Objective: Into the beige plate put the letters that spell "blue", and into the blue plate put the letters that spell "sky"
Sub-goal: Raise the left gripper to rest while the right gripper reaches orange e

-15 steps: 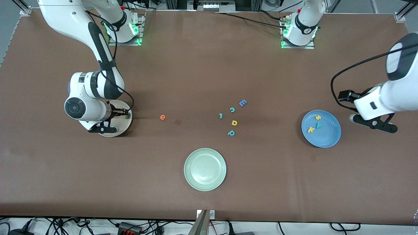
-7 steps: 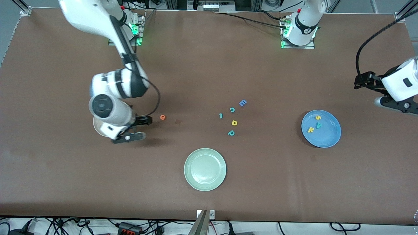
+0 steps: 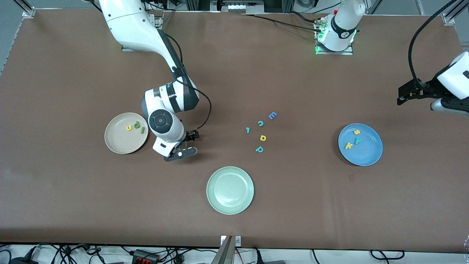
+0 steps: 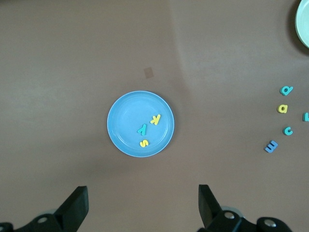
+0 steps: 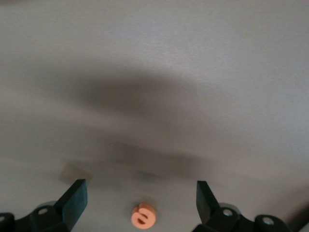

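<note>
Foam letters only readable signs. Beige plate [image 3: 113, 145]: yellow u [image 3: 129, 128], green p-like b [image 3: 136, 125], dark green l [image 3: 143, 130]. Blue plate [image 3: 370, 156]: s [image 3: 357, 132], y [image 3: 358, 140], k [image 3: 349, 146]. Table, frame centre: blue E [image 3: 272, 116], teal c [image 3: 260, 123].

Blue plate [image 4: 126, 137] holding s, k, y, open left claw [image 4: 140, 208] above

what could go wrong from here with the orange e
1. The orange e lies on bare table between the open fingers of the right gripper, near the view's edge; a closing grip may clip it sideways.
2. It is tiny and flat, so the fingers could scrape the table and miss.
3. The beige plate already holds three letters; a careless drop could knock them.
</note>
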Action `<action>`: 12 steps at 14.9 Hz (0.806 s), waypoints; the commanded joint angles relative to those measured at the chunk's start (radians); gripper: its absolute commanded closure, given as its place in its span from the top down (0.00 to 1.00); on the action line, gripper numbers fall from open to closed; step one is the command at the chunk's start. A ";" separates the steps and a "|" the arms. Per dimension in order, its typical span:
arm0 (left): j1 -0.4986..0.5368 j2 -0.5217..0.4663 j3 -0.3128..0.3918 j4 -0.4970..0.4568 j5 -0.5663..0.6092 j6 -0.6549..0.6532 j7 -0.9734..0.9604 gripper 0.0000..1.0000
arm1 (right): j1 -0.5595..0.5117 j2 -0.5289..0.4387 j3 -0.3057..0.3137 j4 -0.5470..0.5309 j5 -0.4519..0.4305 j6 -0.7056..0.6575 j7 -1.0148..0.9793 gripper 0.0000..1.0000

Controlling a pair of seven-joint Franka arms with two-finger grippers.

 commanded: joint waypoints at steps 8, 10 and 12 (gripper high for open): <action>-0.038 -0.030 0.019 -0.013 -0.012 -0.067 -0.039 1.00 | -0.011 0.031 0.000 -0.014 0.029 -0.023 0.153 1.00; -0.035 -0.028 0.017 -0.012 -0.014 -0.066 -0.038 1.00 | -0.010 0.010 0.000 -0.052 0.030 -0.031 0.204 1.00; -0.035 -0.025 0.013 -0.010 -0.015 -0.064 -0.039 1.00 | -0.010 -0.016 0.000 -0.076 0.029 -0.038 0.255 1.00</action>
